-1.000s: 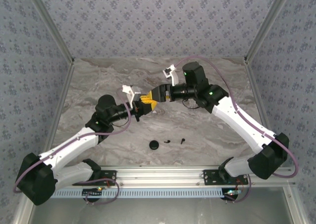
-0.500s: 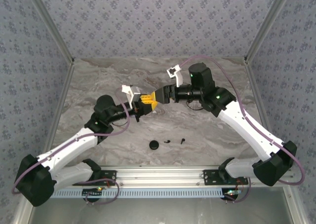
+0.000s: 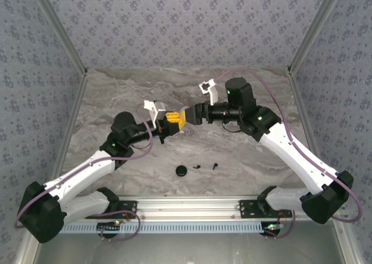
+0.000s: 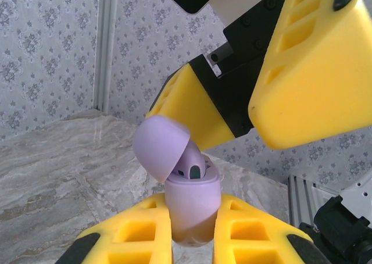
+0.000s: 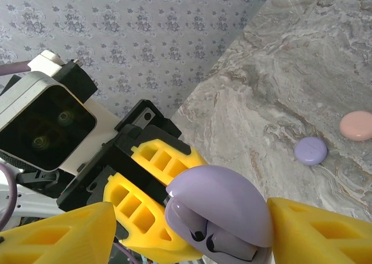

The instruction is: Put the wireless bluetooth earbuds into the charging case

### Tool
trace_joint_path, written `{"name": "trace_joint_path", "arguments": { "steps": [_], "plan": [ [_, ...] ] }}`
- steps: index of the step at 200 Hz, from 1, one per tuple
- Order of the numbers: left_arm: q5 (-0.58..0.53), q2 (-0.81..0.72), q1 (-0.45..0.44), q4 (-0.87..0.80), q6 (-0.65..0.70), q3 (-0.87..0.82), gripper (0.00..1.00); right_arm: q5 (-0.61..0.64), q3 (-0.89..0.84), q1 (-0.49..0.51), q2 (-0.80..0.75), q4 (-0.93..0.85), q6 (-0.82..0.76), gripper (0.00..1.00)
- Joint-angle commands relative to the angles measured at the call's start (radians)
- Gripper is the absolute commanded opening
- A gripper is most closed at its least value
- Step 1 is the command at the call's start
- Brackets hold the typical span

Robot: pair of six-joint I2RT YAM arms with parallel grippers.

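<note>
My left gripper (image 4: 195, 241) is shut on the body of a lilac charging case (image 4: 192, 209), held in the air over the middle of the table. Its lid (image 4: 160, 147) is tilted open, and a lilac earbud (image 4: 193, 162) sits in it. In the right wrist view, two lilac earbuds (image 5: 195, 226) lie under the lid (image 5: 224, 203). My right gripper (image 5: 192, 241) is open, with a yellow finger (image 5: 319, 235) on each side of the lid. In the top view, the left gripper (image 3: 173, 123) and the right gripper (image 3: 187, 116) meet tip to tip. Two black earbuds (image 3: 199, 166) lie on the table.
A black round case (image 3: 182, 171) lies near the front, left of the black earbuds. A shut lilac case (image 5: 311, 150) and a pink one (image 5: 356, 125) rest on the marble table (image 3: 244, 153). Patterned walls enclose the back and sides.
The right arm has shifted a little to the right, with its gripper still at the left gripper's tip. The left arm has barely moved.
</note>
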Motion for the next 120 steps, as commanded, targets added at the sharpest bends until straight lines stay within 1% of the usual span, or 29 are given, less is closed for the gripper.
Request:
{"name": "trace_joint_path", "arguments": {
  "steps": [1,46,70,81,96,120],
  "plan": [
    [-0.038,0.013,0.004,-0.014,-0.008,0.017,0.00,-0.024,-0.003,0.016,-0.035,0.013,-0.017,0.70],
    [-0.040,0.013,0.003,-0.018,-0.009,0.016,0.00,-0.025,-0.006,0.021,-0.038,0.013,-0.027,0.70],
    [-0.042,0.010,0.004,-0.021,-0.009,0.019,0.00,0.013,0.000,0.020,-0.036,-0.016,-0.040,0.71],
    [-0.046,0.007,0.003,-0.027,-0.009,0.020,0.00,0.056,0.012,0.019,-0.033,-0.047,-0.051,0.72],
    [-0.062,0.001,0.004,-0.051,-0.009,0.020,0.00,0.160,0.036,0.013,-0.031,-0.118,-0.071,0.73],
    [-0.094,-0.004,0.004,-0.142,-0.007,0.038,0.00,0.296,0.039,-0.028,-0.043,-0.177,-0.061,0.74]
  ]
}}
